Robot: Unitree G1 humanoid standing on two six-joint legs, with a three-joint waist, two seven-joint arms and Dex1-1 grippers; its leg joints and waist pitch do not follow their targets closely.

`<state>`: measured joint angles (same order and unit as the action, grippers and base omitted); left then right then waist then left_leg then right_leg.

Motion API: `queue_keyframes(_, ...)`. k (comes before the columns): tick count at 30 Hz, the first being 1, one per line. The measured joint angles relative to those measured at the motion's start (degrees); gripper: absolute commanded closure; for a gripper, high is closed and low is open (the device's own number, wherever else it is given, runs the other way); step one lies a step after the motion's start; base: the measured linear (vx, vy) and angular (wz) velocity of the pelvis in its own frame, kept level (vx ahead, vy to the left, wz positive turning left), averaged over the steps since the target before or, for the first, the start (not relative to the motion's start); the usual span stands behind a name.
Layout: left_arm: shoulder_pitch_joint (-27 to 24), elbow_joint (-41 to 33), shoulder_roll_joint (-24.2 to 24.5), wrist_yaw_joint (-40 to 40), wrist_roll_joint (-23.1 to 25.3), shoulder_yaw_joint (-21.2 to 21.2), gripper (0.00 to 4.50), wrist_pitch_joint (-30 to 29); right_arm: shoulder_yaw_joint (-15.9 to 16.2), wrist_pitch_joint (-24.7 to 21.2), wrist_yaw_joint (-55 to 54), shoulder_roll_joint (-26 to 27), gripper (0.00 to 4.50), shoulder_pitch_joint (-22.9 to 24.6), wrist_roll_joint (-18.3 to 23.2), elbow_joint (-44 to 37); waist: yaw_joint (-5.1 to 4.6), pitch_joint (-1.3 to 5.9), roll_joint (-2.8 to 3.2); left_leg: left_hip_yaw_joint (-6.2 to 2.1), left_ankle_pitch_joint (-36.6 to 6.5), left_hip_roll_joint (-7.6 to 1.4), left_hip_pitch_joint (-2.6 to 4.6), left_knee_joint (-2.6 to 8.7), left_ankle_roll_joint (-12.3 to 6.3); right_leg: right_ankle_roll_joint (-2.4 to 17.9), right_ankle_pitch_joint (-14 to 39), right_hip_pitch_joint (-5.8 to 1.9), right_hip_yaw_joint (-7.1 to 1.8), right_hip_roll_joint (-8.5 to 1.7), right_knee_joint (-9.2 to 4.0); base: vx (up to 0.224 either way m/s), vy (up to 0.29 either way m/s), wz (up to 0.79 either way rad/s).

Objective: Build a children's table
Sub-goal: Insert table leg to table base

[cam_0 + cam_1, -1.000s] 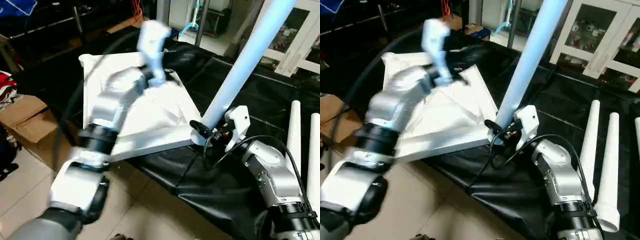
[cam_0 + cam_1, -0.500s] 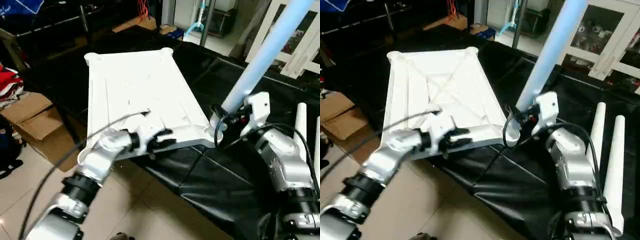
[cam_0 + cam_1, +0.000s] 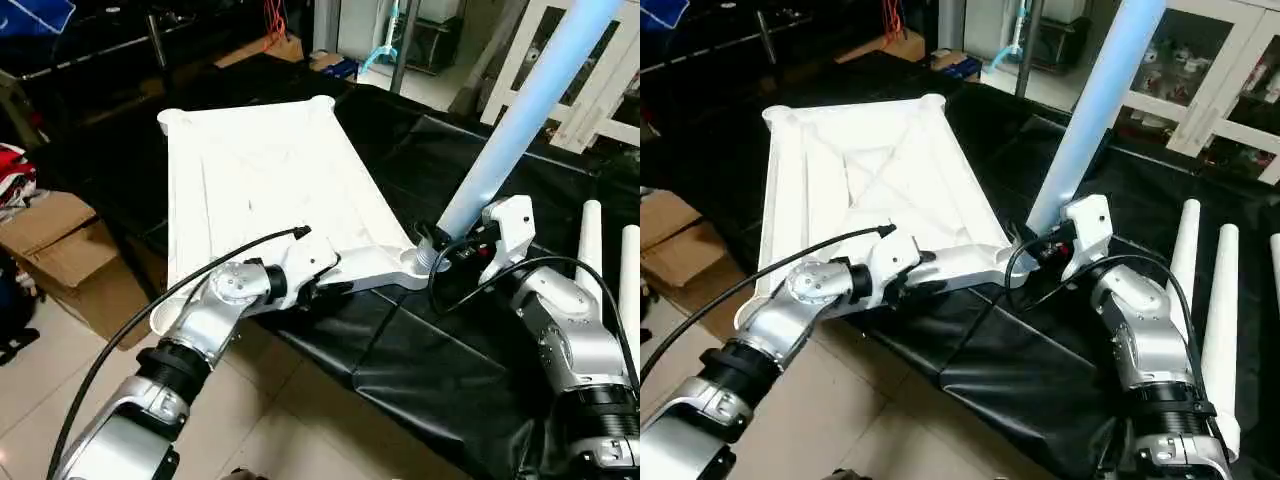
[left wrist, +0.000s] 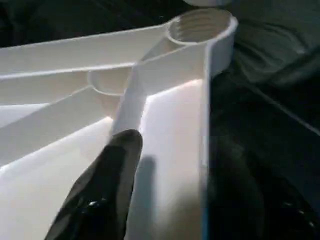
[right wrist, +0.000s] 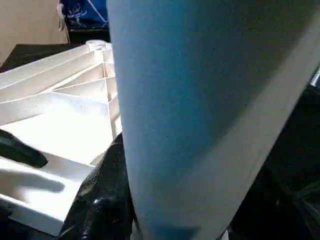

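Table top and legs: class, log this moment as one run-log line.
table top: underside up | right gripper: holds leg at corner socket | left gripper: at near edge | spare legs: on cloth

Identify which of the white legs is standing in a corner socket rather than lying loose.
The leg gripped by the right gripper, rising tilted from the tabletop's near corner socket; the spare legs lie on the black cloth.

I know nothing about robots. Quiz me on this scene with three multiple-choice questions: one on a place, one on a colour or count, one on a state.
1. Where is the right gripper?
A. at the table top's near corner socket
B. on the cardboard box
C. on the floor

2. What colour is the cloth under the table top?
A. red
B. black
C. yellow

3. How does the table top lie?
A. ribbed underside up
B. smooth side up
C. on edge

Answers: 1 A, it grips the leg there. 2 B, black sheet. 3 A, X-ribs face up.
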<state>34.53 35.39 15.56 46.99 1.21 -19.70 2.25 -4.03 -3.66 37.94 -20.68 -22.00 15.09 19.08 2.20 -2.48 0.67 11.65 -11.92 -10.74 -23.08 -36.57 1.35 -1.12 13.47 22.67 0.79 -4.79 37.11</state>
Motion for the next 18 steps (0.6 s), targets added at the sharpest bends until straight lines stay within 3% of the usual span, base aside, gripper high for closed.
queue_keyframes(7,0.88,0.42,-2.43,4.11,-5.35,2.02,1.76,-4.36,-0.04,-0.52,0.74,-0.44,2.64,-0.01,0.13,-0.05,0.56,-0.01,0.06,0.00,0.01,0.01,-0.04,0.01,-0.02,0.00,0.00,0.01,0.01,-0.01,-0.01,0.000,0.000,0.00)
queue_keyframes(12,4.78,3.01,-3.31,4.54,-3.49,1.72,1.76,-3.74,-0.01,-0.75,1.27,-0.48,2.64,-0.01,0.13,-0.06,0.81,0.02,0.11,0.00,0.02,0.02,-0.03,0.01,-0.05,0.01,0.00,0.00,0.00,-0.01,-0.02,0.000,0.000,0.00)
queue_keyframes(18,5.60,6.17,-3.81,4.42,-0.22,-0.79,1.76,-4.27,0.05,-0.88,1.36,-0.48,2.64,-0.01,0.13,-0.42,0.84,0.00,0.26,0.00,0.02,0.01,-0.04,0.02,-0.05,0.01,0.00,0.01,0.02,-0.01,-0.02,0.000,0.000,0.00)
